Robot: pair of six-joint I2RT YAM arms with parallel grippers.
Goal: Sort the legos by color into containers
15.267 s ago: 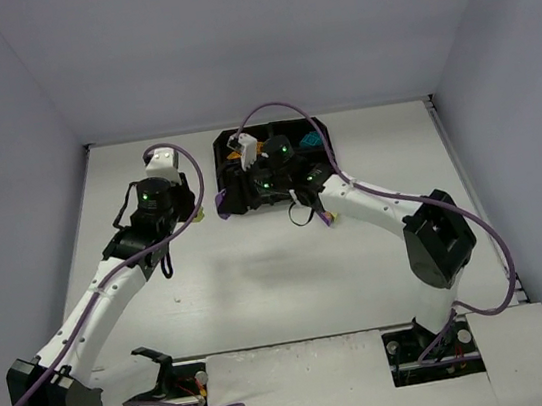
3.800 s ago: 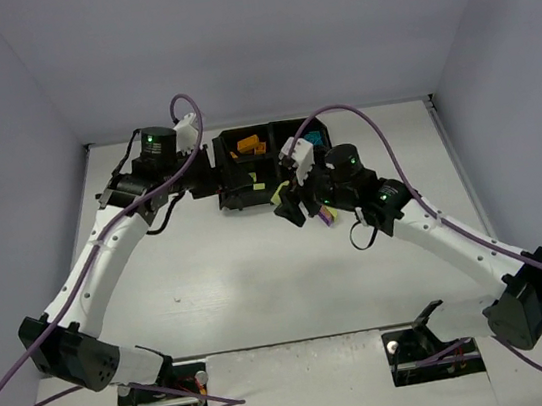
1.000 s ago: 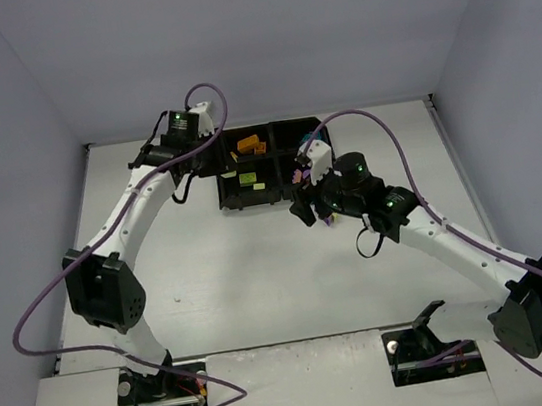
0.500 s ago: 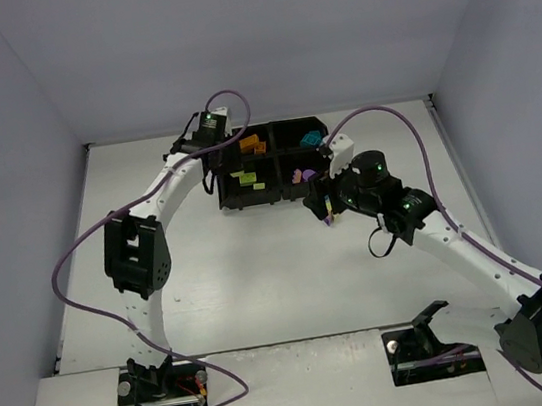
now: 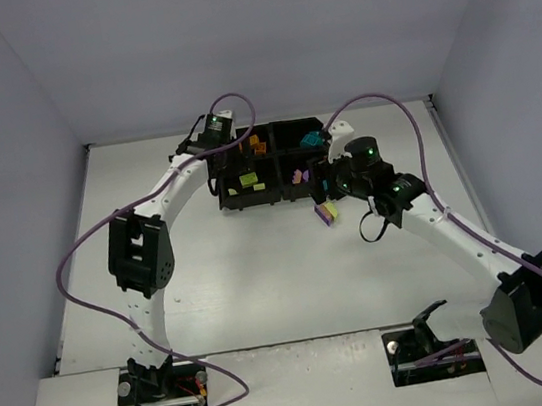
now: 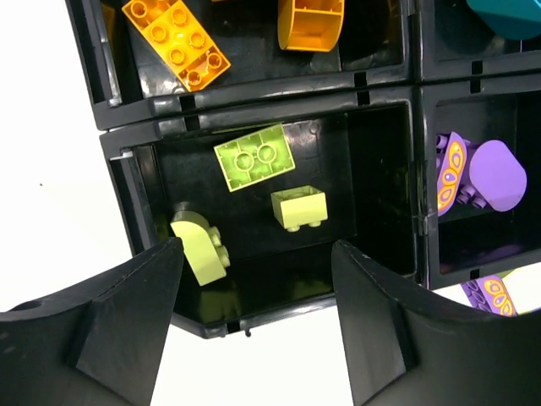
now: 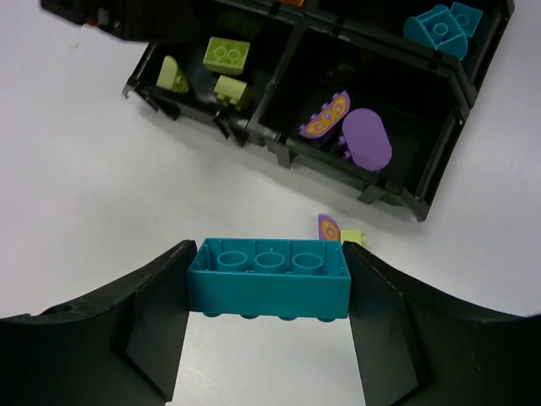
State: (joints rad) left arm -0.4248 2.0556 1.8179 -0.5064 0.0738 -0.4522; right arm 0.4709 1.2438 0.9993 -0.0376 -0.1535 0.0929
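The black four-compartment tray (image 5: 263, 204) holds sorted legos: orange (image 6: 177, 44) at the back left, teal (image 7: 439, 25) at the back right, purple (image 6: 494, 176) at the front right. My left gripper (image 6: 256, 275) hangs open and empty over the front-left compartment, where three yellow-green bricks (image 6: 254, 156) lie. My right gripper (image 7: 269, 279) is shut on a teal brick (image 7: 269, 277), held above the table just in front of the tray's right side.
A purple printed piece (image 7: 329, 228) and a small yellow-green brick (image 7: 354, 238) lie together on the table in front of the tray's front-right corner, seen as one clump (image 5: 325, 213) in the top view. Both arms reach across the table to the tray.
My left arm has swung right, over the tray's left half, and its jaws now stand open. My right gripper has moved back and right toward the tray with the teal brick.
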